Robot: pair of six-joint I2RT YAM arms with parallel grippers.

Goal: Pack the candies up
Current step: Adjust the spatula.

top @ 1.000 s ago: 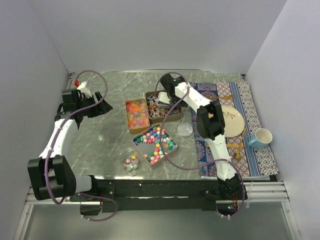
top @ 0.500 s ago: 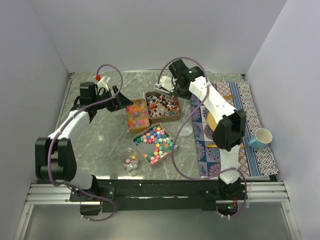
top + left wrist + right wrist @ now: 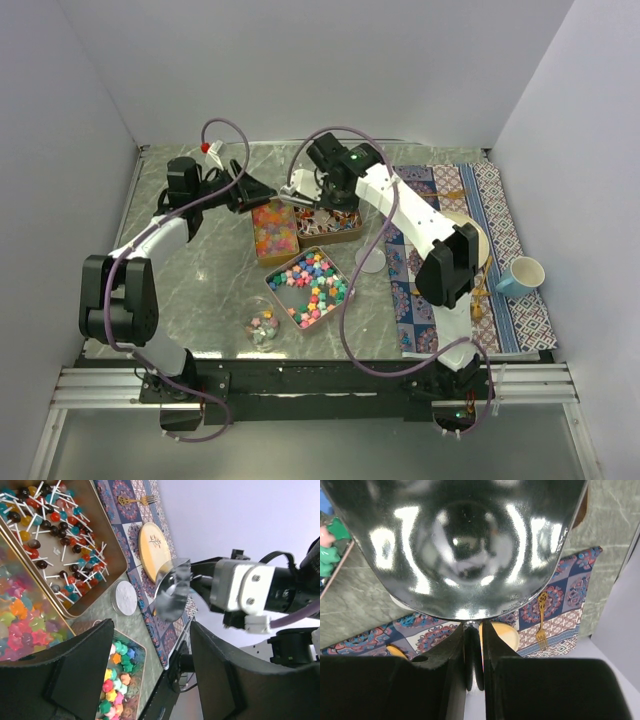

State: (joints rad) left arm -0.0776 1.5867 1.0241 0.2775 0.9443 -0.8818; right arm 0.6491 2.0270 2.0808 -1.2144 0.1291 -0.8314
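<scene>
Three bronze tins hold the candies: orange-pink-yellow bits (image 3: 273, 228), lollipops (image 3: 328, 216) and pastel stars (image 3: 311, 288). My right gripper (image 3: 318, 186) is shut on the handle of a shiny metal scoop (image 3: 298, 187), which hangs over the left end of the lollipop tin. In the right wrist view the scoop bowl (image 3: 460, 545) fills the frame above the gripper (image 3: 474, 645). My left gripper (image 3: 258, 190) stands open and empty just left of the scoop, above the orange tin's far end. In the left wrist view the scoop (image 3: 172, 592) shows beyond that gripper (image 3: 150, 672).
A small glass jar (image 3: 263, 328) with a few candies stands near the front, and its round lid (image 3: 371, 261) lies right of the star tin. On the patterned mat (image 3: 500, 215) are a yellow plate (image 3: 472, 240), a gold fork (image 3: 541, 625) and a blue cup (image 3: 522, 275).
My left arm has swung right from the table's left side to the orange tin. The right arm has carried the scoop leftward over the lollipop tin.
</scene>
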